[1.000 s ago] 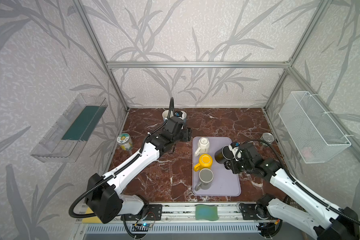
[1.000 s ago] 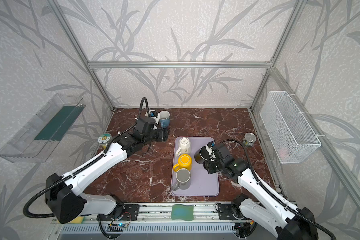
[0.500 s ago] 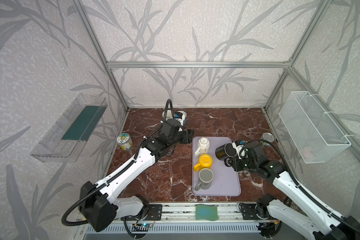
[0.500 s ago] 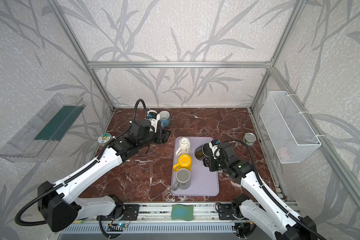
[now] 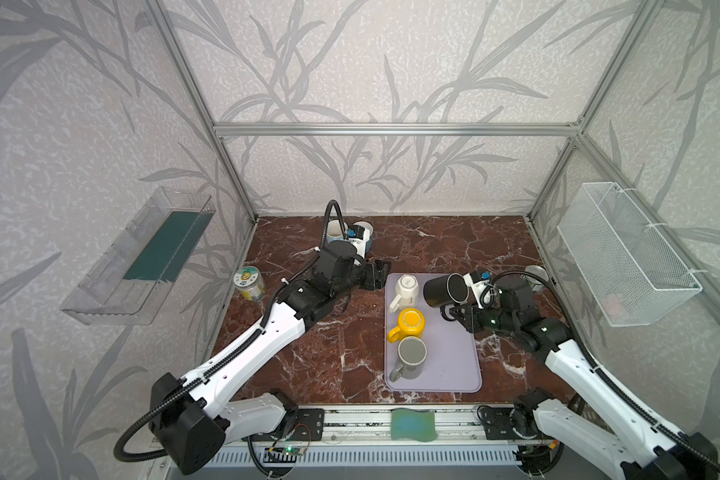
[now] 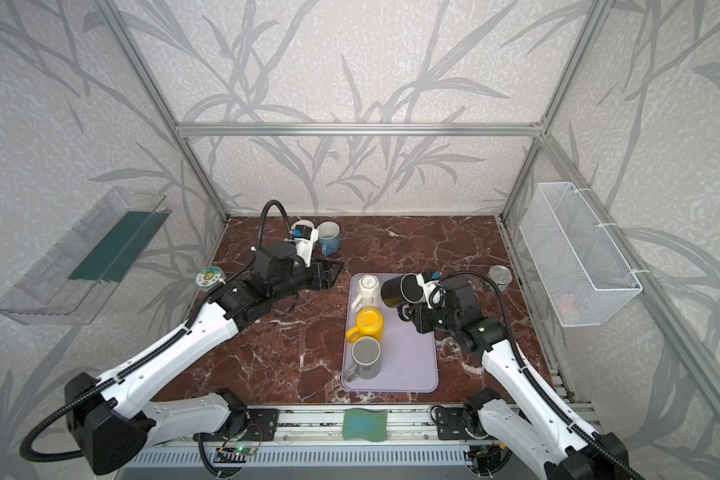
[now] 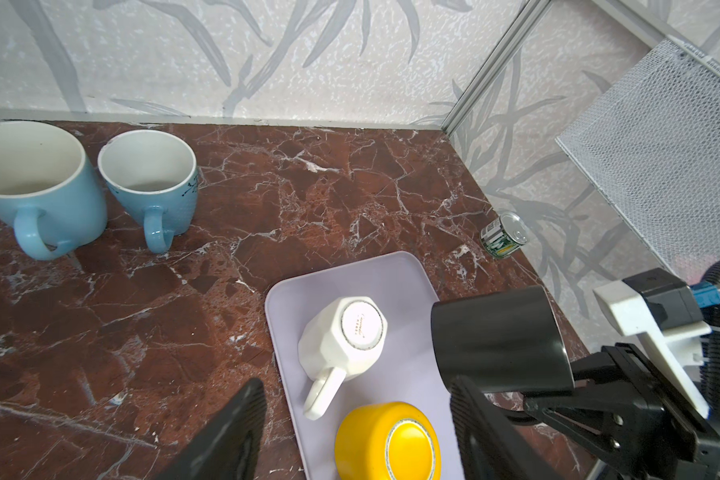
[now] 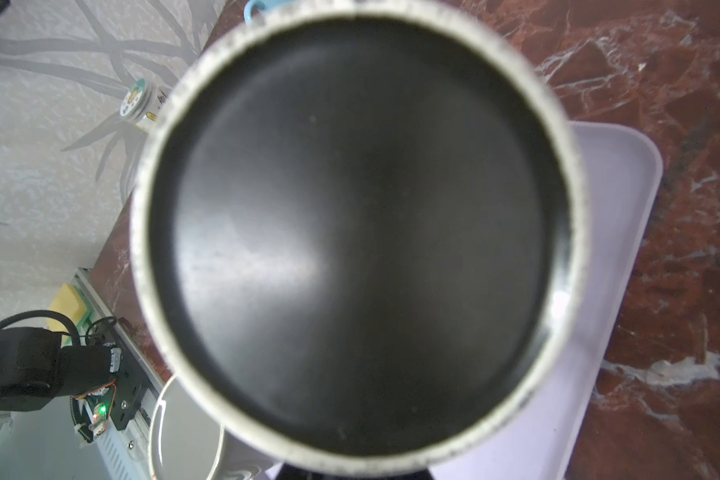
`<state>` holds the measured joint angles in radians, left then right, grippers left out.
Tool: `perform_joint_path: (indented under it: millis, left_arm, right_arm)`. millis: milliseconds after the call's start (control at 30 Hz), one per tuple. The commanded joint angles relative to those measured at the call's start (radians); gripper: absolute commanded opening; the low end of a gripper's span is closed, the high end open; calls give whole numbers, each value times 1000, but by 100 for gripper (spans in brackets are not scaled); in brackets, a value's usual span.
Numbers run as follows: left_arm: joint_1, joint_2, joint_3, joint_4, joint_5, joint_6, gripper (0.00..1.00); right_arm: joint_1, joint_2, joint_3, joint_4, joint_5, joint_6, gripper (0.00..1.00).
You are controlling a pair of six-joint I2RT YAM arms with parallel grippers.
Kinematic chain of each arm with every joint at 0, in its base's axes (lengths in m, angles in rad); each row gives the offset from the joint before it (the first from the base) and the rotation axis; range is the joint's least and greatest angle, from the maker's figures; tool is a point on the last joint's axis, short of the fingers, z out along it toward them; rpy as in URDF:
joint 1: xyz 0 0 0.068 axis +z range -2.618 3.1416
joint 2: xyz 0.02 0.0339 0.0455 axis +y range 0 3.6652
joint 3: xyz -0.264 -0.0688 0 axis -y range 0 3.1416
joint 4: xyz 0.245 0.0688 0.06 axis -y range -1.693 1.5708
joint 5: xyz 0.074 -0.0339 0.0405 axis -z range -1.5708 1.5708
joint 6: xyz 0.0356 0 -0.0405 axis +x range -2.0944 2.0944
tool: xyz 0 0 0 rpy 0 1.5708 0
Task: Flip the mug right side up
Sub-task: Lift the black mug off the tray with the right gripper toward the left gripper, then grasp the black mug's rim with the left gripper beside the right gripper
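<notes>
The black mug (image 5: 440, 291) (image 6: 400, 291) (image 7: 497, 338) hangs tilted on its side above the far right part of the lavender tray (image 5: 454, 370) (image 6: 414, 370). My right gripper (image 5: 454, 316) (image 6: 409, 313) is shut on the mug's handle. The mug's dark mouth (image 8: 358, 232) faces the right wrist camera and fills that view. My left gripper (image 5: 377, 275) (image 6: 329, 272) (image 7: 358, 386) is open and holds nothing, just left of the tray's far left corner.
On the tray a white mug (image 5: 406, 286) and a yellow mug (image 5: 410, 323) stand upside down, with a grey mug (image 5: 411, 356) in front of them. Two blue mugs (image 7: 38, 183) (image 7: 150, 178) stand upright at the back. A jar (image 5: 250, 282), a can (image 5: 535, 276) and a sponge (image 5: 412, 424) are also here.
The right gripper has raised the black mug a little and carried it slightly towards the back. The left arm has risen a little, its open gripper staying near the tray corner.
</notes>
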<state>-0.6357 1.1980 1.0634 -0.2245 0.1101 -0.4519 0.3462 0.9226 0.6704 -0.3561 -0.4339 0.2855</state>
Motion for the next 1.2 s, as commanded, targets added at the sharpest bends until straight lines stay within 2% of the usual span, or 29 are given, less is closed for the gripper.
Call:
perform_joint_path:
  millis: [0, 100, 233, 433, 833, 1167]
  left_arm:
    - [-9, -31, -50, 125, 70, -70, 73]
    - [-16, -31, -50, 164, 112, -102, 72]
    - [-28, -57, -83, 218, 127, -123, 72]
    - [-35, -98, -82, 152, 111, -100, 72]
    - [-45, -50, -75, 245, 215, -150, 71]
    - [-96, -14, -76, 353, 328, -135, 70]
  right_arm:
    - [-32, 3, 74, 183, -128, -27, 0]
    - [-68, 27, 106, 222, -202, 6, 0]
    - [-96, 47, 133, 276, -239, 17, 0]
    - [-144, 111, 159, 431, -341, 118, 0]
    - [-160, 164, 166, 632, -424, 244, 0]
    - [-171, 157, 167, 682, -461, 259, 0]
